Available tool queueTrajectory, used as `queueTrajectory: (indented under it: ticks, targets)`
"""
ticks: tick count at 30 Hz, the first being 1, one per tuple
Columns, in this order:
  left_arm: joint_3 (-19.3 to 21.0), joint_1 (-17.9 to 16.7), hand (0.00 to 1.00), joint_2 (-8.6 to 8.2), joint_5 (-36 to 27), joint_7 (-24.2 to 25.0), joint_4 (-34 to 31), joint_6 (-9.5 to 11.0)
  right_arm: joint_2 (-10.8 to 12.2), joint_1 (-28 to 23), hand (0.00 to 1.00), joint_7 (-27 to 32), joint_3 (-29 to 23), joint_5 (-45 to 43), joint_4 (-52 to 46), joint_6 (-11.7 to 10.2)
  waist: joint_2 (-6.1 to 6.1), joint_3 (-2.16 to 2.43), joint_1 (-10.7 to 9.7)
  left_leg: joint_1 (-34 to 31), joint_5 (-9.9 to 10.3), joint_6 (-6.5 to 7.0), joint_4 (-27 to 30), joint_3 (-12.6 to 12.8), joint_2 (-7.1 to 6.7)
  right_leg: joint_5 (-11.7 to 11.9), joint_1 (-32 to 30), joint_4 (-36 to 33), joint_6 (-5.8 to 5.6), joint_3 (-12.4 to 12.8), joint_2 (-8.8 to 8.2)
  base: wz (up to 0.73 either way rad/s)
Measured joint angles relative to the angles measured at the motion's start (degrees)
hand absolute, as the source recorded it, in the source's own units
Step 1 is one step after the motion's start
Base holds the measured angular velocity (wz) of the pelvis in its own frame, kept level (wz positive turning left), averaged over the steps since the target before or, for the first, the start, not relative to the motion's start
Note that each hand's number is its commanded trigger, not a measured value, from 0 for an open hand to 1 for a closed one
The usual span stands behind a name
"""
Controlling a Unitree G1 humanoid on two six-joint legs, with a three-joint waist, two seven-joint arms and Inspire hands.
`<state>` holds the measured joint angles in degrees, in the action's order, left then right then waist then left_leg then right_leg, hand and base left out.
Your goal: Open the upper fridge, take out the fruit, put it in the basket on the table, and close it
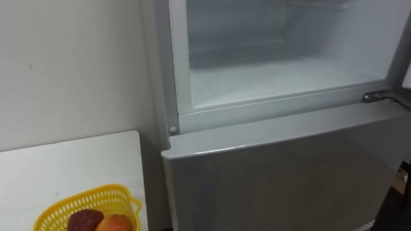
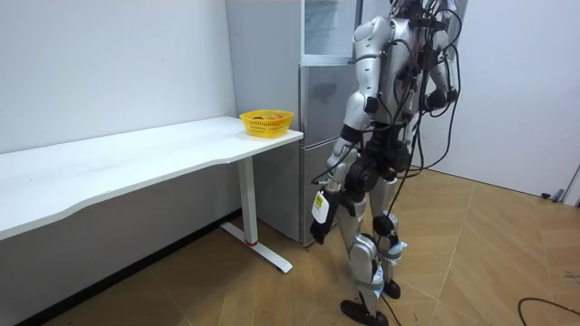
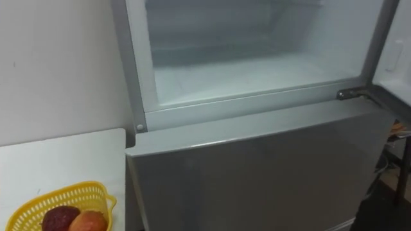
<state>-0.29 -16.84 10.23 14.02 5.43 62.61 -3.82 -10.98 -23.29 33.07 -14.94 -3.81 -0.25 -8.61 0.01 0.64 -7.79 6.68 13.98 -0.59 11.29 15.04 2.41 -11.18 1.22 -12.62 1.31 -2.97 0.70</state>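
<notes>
The upper fridge compartment (image 1: pixel 282 70) stands open right in front of me, and its white inside and floor look bare. Its door (image 3: pixel 397 58) is swung out to the right, on a metal hinge (image 1: pixel 379 96). Below it, the grey lower fridge door (image 1: pixel 276 173) is closed. In the room view I stand upright, close to the fridge (image 2: pixel 317 136) and facing it. My left hand (image 2: pixel 319 226) hangs down beside my thigh, away from the fridge.
A white table (image 1: pixel 64 167) stands against the wall left of the fridge. Near its end sits a yellow basket (image 1: pixel 70 200) holding a dark red fruit (image 1: pixel 83 220) and an orange fruit (image 1: pixel 115 224). A wood floor lies behind me.
</notes>
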Motion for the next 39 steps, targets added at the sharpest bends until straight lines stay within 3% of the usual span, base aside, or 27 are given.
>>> queueTrajectory:
  ticks: [6, 12, 19, 21, 23, 28, 34, 39]
  targets:
    - [0.1, -1.7, 0.0, 0.61, 0.0, -0.1, -3.1, 0.0, 0.0, -0.2, 0.0, 2.5, -2.1, 8.2, 1.9, 0.2, -1.56, -0.21, -1.7, -0.1, 0.0, 0.0, 0.0, 0.3, 0.08, -0.2, -0.3, 0.0, -0.01, 1.1, 0.25, -0.05]
    - [0.1, -2.3, 0.0, 1.58, 0.1, -0.3, -4.3, 0.1, -0.1, 2.2, 0.0, 9.8, -10.0, 20.7, 2.0, -0.2, -3.05, -0.3, -2.0, -0.2, 0.0, 0.0, 0.0, 0.3, 0.08, -0.2, -0.7, -0.1, -0.03, 1.1, 0.37, 0.0]
    - [1.9, -3.2, 0.0, 1.48, 0.0, -0.2, -5.2, 0.2, -0.3, 3.6, 0.0, 11.9, -15.1, 38.5, 1.9, -0.1, -3.02, -0.29, -4.2, -1.0, 0.0, 0.0, -0.3, 0.1, 0.1, -0.2, -1.3, 0.0, -0.01, 0.6, 0.34, 0.04]
    - [3.6, -3.3, 0.0, 1.6, -1.0, -0.2, -5.4, 0.2, -1.5, 4.7, 0.0, 12.1, -18.1, 43.9, 1.7, -0.1, -3.0, -0.29, -4.8, -1.0, 0.0, 0.0, -0.6, 0.1, 0.1, -0.2, -1.2, 0.0, -0.01, 0.6, 0.37, 0.0]
    - [5.6, -3.3, 0.0, 1.6, -1.0, -0.2, -5.4, 0.6, -4.2, 6.2, 0.0, 12.3, -21.5, 49.8, 1.7, -0.1, -3.12, -0.3, -5.5, -1.0, 0.0, 0.0, -0.6, 0.1, 0.09, -0.2, -1.2, -0.1, -0.01, 0.6, 0.4, -0.02]
    - [7.0, -3.3, 0.0, 1.56, -0.9, 0.1, -5.9, 2.3, -6.8, 9.9, 0.0, 9.8, -26.1, 56.9, 1.5, -1.3, -3.45, -0.3, -6.1, -1.0, 0.0, 0.0, -0.6, 0.7, 0.12, -0.2, -1.9, -0.3, 0.0, 1.5, 0.55, -0.1]
    - [7.2, -3.3, 0.0, 1.84, -0.9, 0.1, -6.3, 2.1, -7.0, 10.9, 0.0, 4.8, -27.2, 73.3, 1.5, -1.3, -4.0, -0.41, -6.2, -0.9, 0.0, 0.0, -0.8, 0.7, 0.12, -0.2, -2.4, -1.2, 0.03, 1.4, 0.49, -0.03]
    - [7.9, -3.6, 0.0, 1.7, -0.9, -0.3, -6.4, 2.3, -7.2, 12.1, 0.0, 0.0, -27.4, 79.9, 1.6, -1.3, -4.19, -0.47, -6.1, -1.0, 0.0, 0.0, -0.8, 0.7, 0.11, -0.2, -2.4, -1.0, 0.02, 1.4, 0.46, 0.0]
